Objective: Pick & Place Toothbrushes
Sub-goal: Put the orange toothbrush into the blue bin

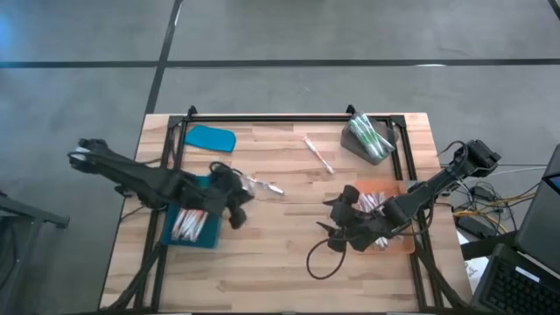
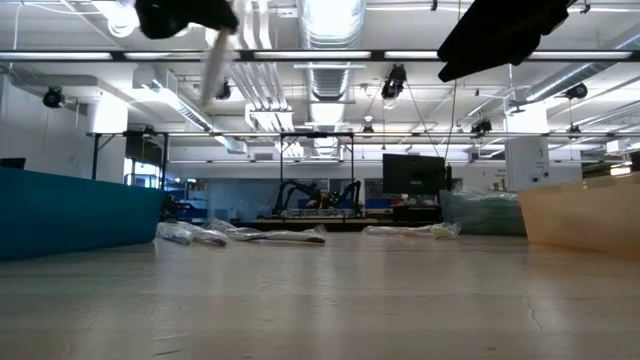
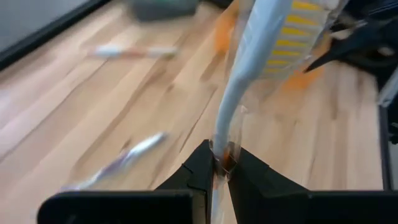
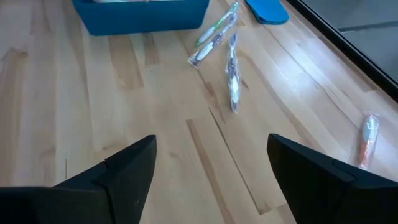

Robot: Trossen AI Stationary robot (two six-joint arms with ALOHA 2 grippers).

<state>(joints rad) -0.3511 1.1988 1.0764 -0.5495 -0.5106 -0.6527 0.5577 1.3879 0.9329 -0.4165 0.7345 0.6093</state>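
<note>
A: What is seen nearest on the wooden surface (image 1: 289, 262)?

B: Bare pale planks are seen along the near edge. A little farther in, the right gripper (image 4: 211, 165) is held above the planks with its fingers spread wide and nothing between them; it is placed beside an orange tray (image 1: 395, 238) in which several toothbrushes are lying.

A: And the left gripper?

B: The left gripper (image 3: 219, 163) is pinched narrow on a wrapped toothbrush (image 3: 261, 56), white with yellow bristles, which is held clear of the surface. It is found beside a blue tray (image 1: 189, 229) where more pale toothbrushes are gathered.

A: What is lying between the arms?

B: Loose wrapped toothbrushes (image 1: 262, 185) are scattered just beyond the blue tray, and another one (image 1: 318, 154) is lying farther back, near the middle. A blue lid (image 1: 211, 137) is set flat toward the far left corner, and a grey bin (image 1: 371, 138) filled with green-handled toothbrushes is placed at the far right.

A: And past the surface?

B: In the low view a large hall is shown, with ceiling lights (image 2: 330, 20), ducts, a dark monitor (image 2: 411, 173) and another pair of robot arms (image 2: 318, 192) on a distant bench.
</note>
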